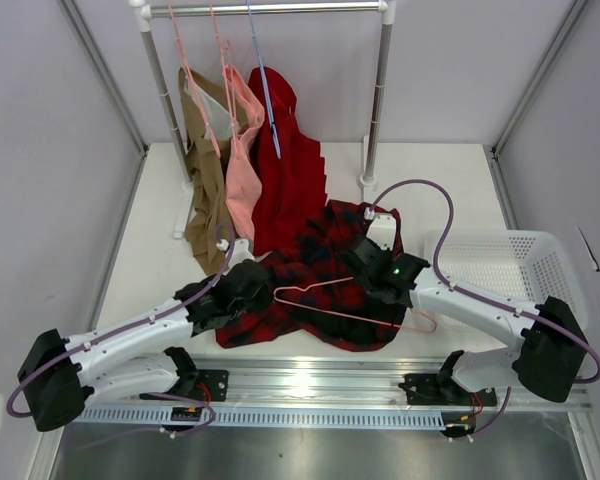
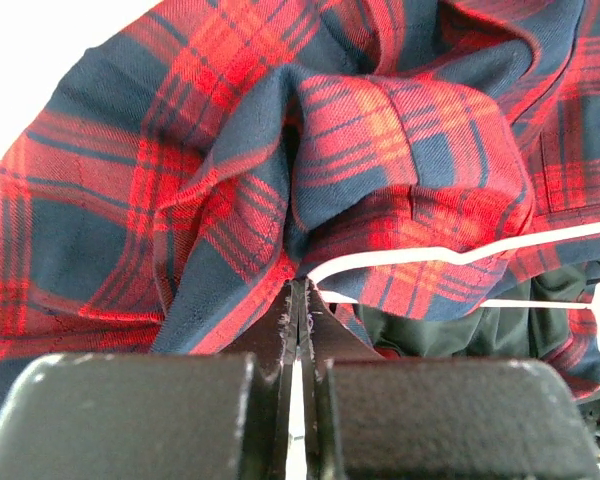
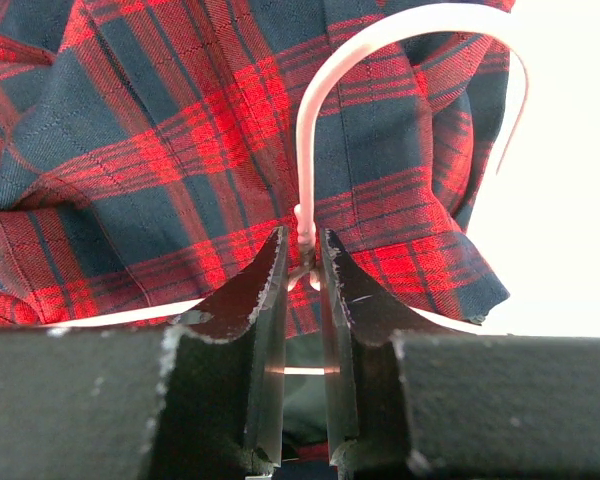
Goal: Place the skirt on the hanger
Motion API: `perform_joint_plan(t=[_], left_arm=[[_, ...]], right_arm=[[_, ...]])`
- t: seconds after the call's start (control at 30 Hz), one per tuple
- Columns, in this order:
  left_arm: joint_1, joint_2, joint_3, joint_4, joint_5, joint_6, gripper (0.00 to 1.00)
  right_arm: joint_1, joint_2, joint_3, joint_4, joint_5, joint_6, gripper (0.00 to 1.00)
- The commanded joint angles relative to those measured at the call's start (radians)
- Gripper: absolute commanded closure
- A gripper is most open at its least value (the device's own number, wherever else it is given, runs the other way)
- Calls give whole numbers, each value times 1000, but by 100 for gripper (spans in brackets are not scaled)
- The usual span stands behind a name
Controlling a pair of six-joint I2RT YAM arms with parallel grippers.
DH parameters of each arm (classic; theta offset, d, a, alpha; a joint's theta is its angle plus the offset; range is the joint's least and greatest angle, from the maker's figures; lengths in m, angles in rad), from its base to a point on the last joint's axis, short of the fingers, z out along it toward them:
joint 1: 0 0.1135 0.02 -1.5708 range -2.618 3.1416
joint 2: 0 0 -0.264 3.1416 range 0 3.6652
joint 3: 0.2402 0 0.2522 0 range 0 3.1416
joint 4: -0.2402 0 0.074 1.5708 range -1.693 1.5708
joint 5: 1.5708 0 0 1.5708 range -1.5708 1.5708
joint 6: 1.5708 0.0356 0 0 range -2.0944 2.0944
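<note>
The red-and-black tartan skirt lies crumpled on the white table between my arms. The pale-pink hanger lies across its front part. My left gripper is at the skirt's left side. Its jaws are shut on a fold of the skirt, right beside the hanger's rounded corner. My right gripper is over the skirt's right side, shut on the hanger's neck. The hook curves up over the skirt. The dark lining shows under the hanger wire.
A clothes rack stands at the back with a tan garment, a pink one, a plain red pleated one and a thin blue hanger. A white perforated basket stands at the right.
</note>
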Motion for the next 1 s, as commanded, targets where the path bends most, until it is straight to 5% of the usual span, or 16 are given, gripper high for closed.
perform_joint_plan(t=[0.0, 0.97], left_arm=[[15, 6, 64, 11, -38, 54, 100], [45, 173, 234, 86, 114, 343, 100]], right_arm=[[10, -32, -10, 11, 42, -15, 100], [14, -14, 36, 36, 36, -46, 100]])
